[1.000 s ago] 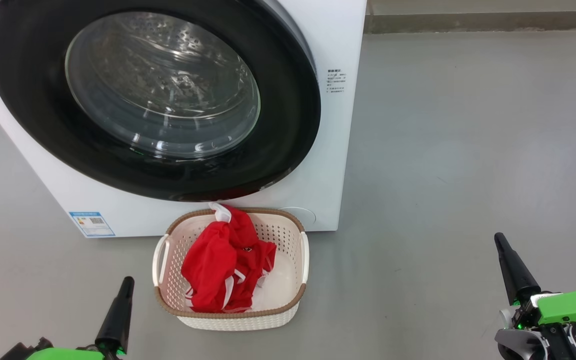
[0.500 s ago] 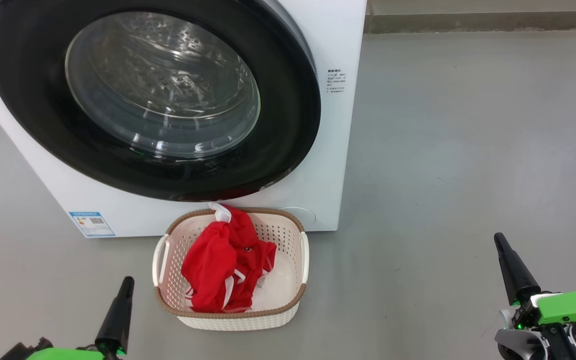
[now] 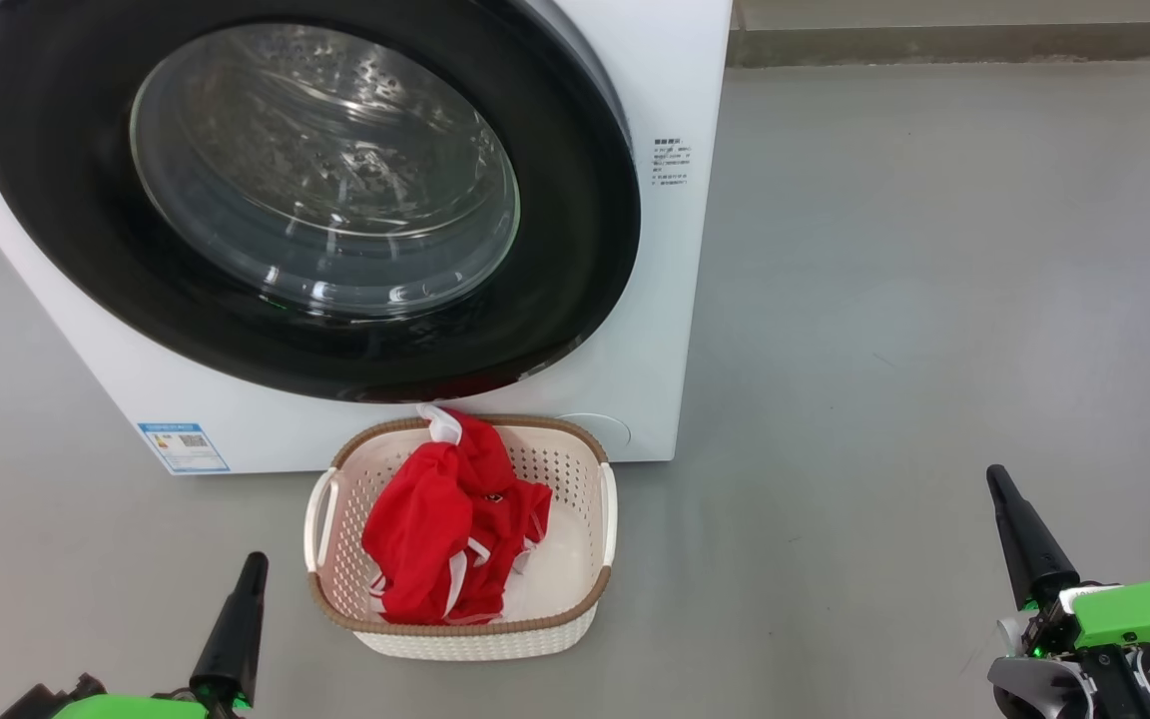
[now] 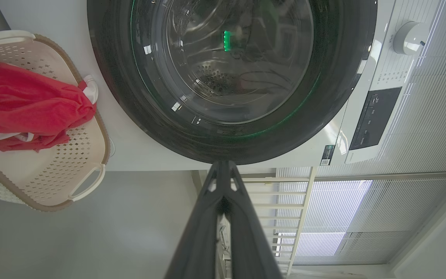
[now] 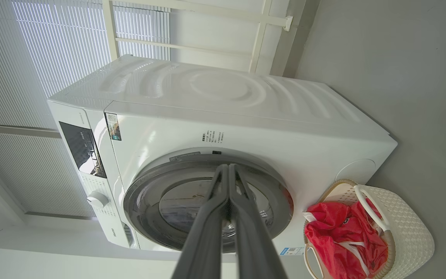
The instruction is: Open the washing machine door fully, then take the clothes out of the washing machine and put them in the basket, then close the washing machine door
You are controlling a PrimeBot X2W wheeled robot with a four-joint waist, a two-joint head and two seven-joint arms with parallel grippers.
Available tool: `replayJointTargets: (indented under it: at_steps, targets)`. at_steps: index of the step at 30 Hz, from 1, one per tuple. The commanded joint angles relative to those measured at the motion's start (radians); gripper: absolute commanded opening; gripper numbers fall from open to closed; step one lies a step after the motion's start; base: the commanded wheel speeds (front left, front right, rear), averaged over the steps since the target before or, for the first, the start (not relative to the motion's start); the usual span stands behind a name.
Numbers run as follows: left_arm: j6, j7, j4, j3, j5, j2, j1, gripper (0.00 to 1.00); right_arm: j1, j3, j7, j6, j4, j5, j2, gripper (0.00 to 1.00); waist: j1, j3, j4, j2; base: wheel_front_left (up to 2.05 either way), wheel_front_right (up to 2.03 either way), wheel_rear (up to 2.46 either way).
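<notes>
**Looks finished, but two things could undo it**

Nearest you, the left gripper [image 3: 252, 569] hangs just to the left of the basket [image 3: 460, 629]. Its jaws are pressed together on nothing. The right gripper [image 3: 996, 479] sits well off to the basket's right, also closed and empty. Neither touches anything.

The basket stands on the floor between them. The clothes [image 3: 435, 529] lie in it, with the red garment heaped toward its left half. A white tip pokes up over the basket's far rim. The pale patch to the right of the red heap may be the white piece or the bare basket bottom; you cannot tell from here.

Just behind the basket, and above its far rim, the washing machine door [image 3: 575, 250] lies flush against the washing machine [image 3: 655, 330]. Through the glass you can make out no fabric in the drum.

From here I would judge two risks:

- **The door:** it may be resting shut without having caught, and the pictures do not show which. If so, it could drift open.
- **The basket:** it sits tight against the machine, right under the door's lower rim. A careless arm move past it could knock it and tip the heap out.
</notes>
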Motion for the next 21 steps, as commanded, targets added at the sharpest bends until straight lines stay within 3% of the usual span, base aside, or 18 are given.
replayJointTargets:
  at_steps: [1, 21]
  targets:
    - [-0.007, 0.004, -0.027, 0.036, -0.007, 0.01, -0.042, 0.0, -0.043, 0.014, 0.005, 0.001, -0.029, 0.0, -0.006, 0.0, 0.0, 0.0, 0.0, -0.0001, 0.0, 0.0, 0.0]
    - [-0.007, 0.004, -0.027, 0.036, -0.007, 0.01, -0.042, 0.0, -0.043, 0.013, 0.006, 0.001, -0.029, -0.001, -0.005, 0.0, 0.0, 0.0, 0.0, -0.0001, 0.0, 0.0, 0.0]
